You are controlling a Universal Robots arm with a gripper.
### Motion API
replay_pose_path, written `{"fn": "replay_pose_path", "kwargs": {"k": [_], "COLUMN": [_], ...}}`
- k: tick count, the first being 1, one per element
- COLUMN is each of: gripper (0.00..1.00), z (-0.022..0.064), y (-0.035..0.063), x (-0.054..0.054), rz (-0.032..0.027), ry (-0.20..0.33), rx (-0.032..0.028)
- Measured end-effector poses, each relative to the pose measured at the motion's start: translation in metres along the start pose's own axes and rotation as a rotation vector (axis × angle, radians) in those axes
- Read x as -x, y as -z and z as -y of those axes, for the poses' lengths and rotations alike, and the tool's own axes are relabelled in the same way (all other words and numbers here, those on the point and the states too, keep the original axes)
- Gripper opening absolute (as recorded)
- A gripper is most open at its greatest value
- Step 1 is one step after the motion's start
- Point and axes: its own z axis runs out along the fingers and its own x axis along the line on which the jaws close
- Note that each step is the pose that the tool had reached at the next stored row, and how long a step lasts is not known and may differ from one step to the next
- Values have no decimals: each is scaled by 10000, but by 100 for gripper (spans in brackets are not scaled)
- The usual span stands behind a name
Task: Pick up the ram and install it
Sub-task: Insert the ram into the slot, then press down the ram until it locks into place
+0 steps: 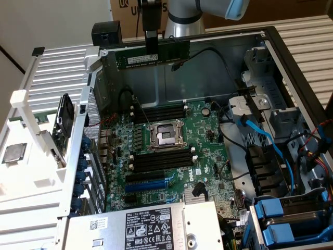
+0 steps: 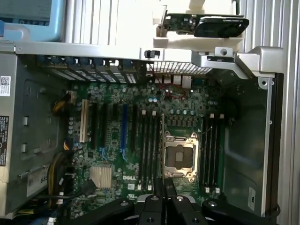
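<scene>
Ram [image 1: 153, 55]: hangs level in mid-air, well above the processor socket [image 1: 165, 134] and over the middle of the open computer case [image 1: 208, 73]. From the wrist camera the ram shows edge-on, a thin line [image 2: 163, 150] running along one side of the socket [image 2: 179, 157].
Gripper [image 1: 151, 49]: jaws clamped on the ram's upper long edge, roughly midway along it, pinching its two flat faces. The gripper [image 2: 163, 199] sits directly over the stick in the wrist view.
Slots: black memory slots [image 1: 158, 112] lie in banks on both sides of the socket. They look unfilled, and the ram touches none of them.
Weight: judged very light, with little load on the grip.
Stiffness: a thin rigid board that is likely to resist bending along its length and to crack rather than flex if twisted.
Surface: smooth faces with raised chips and a label, so it could slide between the fingers under a hard downward push.
Fragility: the contact edge facing the socket and the small chips look easy to damage.
Hold: the top edge near the centre, as now, keeps the stick balanced and leaves the contact edge and both ends free.
</scene>
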Motion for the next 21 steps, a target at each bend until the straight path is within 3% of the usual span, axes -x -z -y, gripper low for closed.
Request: {"fn": "replay_pose_path", "kwargs": {"k": [6,21], "gripper": [12,12], "z": [42,43], "y": [-78,-81], "x": [-79,-80], "rz": [173,179], "ry": [2,2], "rx": [-8,-8]}}
